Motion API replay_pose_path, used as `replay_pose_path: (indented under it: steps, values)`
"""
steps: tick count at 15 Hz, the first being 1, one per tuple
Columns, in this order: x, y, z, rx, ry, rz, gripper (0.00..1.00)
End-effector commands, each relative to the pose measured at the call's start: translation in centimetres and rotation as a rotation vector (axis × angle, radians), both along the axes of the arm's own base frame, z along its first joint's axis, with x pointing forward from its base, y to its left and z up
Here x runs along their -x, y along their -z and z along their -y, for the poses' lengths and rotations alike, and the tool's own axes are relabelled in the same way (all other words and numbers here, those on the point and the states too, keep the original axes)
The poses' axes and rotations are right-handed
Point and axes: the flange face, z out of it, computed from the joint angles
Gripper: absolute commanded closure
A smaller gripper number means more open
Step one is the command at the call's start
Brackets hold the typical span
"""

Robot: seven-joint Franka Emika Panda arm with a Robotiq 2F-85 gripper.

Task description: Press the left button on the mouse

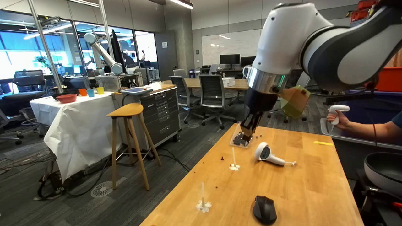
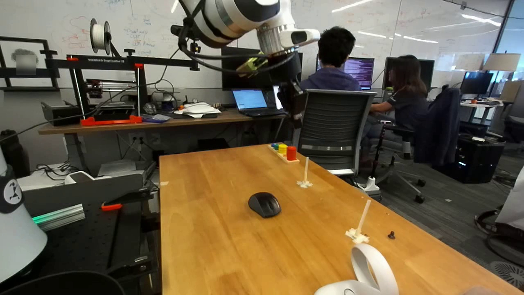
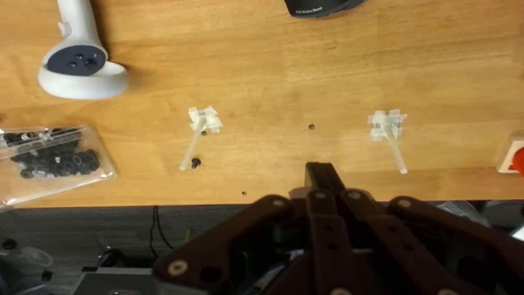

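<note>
I hold my end effector above the desk, aimed downward. Its two fingers are drawn together in the wrist view, and I see nothing in their grasp. The mouse, black and rounded, lies on the desk in both exterior views, well apart from my end effector. From my wrist I catch only a slice of it, cut by the top edge of the view, its side printed in pale type.

A pale stick and a twin stick stand on the desk, each with whitish tape around its base. A small dark screw lies near the first of these, and so does a ringed white controller. A clear container with small black parts in it lies farther along; in an exterior view my end effector overlaps it, but my wrist view puts it off to one side. Toward the opposite end sits a wooden board, its corner just inside my wrist view, and in an exterior view I see it bears a red cylinder and a yellow cylinder. Beside the desk, a person's hand grips a white handset.
</note>
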Motion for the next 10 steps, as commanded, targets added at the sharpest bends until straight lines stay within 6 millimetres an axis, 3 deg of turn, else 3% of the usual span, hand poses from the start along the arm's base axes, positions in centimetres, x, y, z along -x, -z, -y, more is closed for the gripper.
replay_pose_path:
  steps: [1, 7, 10]
  values:
    - [1.9, -5.1, -0.6, -0.042, -0.064, -0.009, 1.0]
    - [4.2, -10.5, -0.6, -0.134, -0.13, -0.075, 1.0]
    - [5.6, -11.7, -0.1, -0.136, -0.146, -0.13, 1.0]
